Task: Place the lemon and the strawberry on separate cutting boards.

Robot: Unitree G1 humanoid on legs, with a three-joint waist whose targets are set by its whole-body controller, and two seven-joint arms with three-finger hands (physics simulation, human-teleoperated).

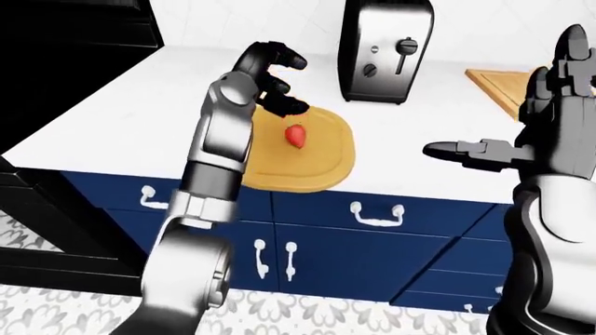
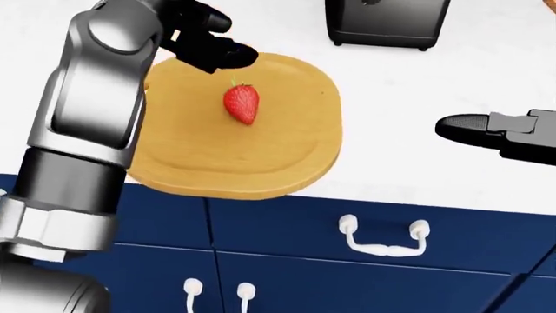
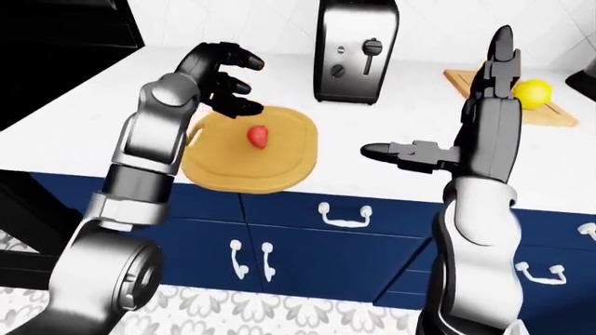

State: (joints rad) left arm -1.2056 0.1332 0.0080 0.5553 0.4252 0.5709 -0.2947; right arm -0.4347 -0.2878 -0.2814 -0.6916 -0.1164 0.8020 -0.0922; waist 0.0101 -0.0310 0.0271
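A red strawberry (image 2: 242,104) lies on a rounded wooden cutting board (image 2: 287,156) at the counter's near edge. My left hand (image 2: 201,39) hovers just above and left of it, fingers curled but holding nothing. A yellow lemon (image 3: 531,93) rests on a second cutting board (image 3: 466,79) at the right, partly hidden behind my right hand. My right hand (image 3: 447,139) is raised and open, thumb pointing left, empty, between the two boards.
A chrome toaster (image 1: 385,50) stands on the white counter (image 1: 112,118) above the round board. Blue cabinet drawers with white handles (image 2: 382,241) run below the counter. A black appliance (image 1: 65,28) is at the left. Patterned floor (image 1: 307,314) shows at the bottom.
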